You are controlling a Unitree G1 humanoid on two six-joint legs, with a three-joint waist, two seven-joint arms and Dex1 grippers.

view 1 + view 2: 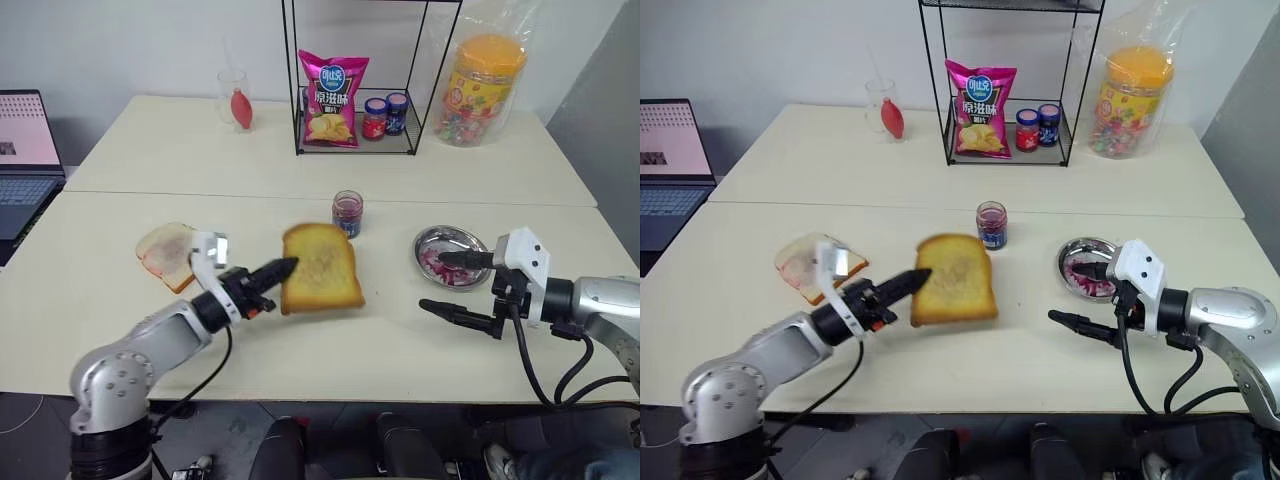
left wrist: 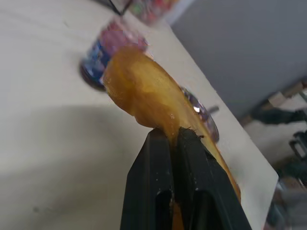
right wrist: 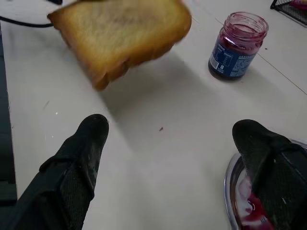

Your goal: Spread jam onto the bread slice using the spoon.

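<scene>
Nearest the counter's front edge, the left gripper pinches the bread slice by one crust edge, lifted clear of the counter, probably to lay it down in front of the jam jar. Toward the right edge, the right gripper hangs spread wide and empty beside a metal dish smeared red. No spoon can be made out.

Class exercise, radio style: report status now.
Left gripper shut on bread slice, held off the table. Right gripper open, empty, beside the dish. Jam jar open behind bread. Nothing in the way.
</scene>
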